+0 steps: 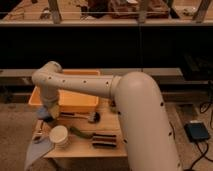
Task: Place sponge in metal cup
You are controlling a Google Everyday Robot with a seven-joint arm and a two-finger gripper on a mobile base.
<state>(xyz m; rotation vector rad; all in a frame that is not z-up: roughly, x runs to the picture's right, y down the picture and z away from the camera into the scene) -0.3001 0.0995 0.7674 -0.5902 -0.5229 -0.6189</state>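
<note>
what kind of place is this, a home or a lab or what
Probably a lab or workshop, not a home. A small wooden table stands on a bare floor with an orange bin, a white cup and a striped block, beneath long dark shelving. The tool hangs low at the table's left end.

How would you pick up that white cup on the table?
Judging by its pose, take the white cup by its side wall, coming down from above with one finger on each side of the round rim. It stands upright near the table's front left. The gripper is behind it, low over the table's back left corner, fingers shut.
</note>
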